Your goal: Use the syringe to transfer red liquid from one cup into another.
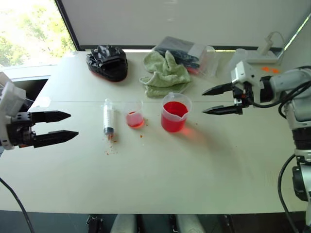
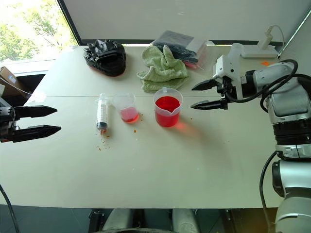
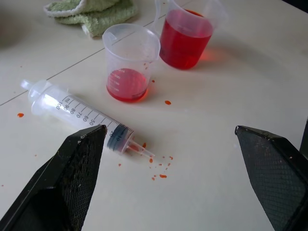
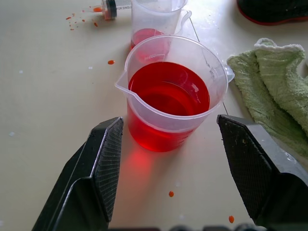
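My right gripper hangs open just right of the beaker, nothing held; my left gripper gapes empty well left of it. Bare table spreads from the beaker toward the near edge. The syringe lies flat left of the beaker, beside the small cup, untouched, red drops off its tip.

Syringe cut off by right wrist view's edge; beaker rim cropped in left wrist view.
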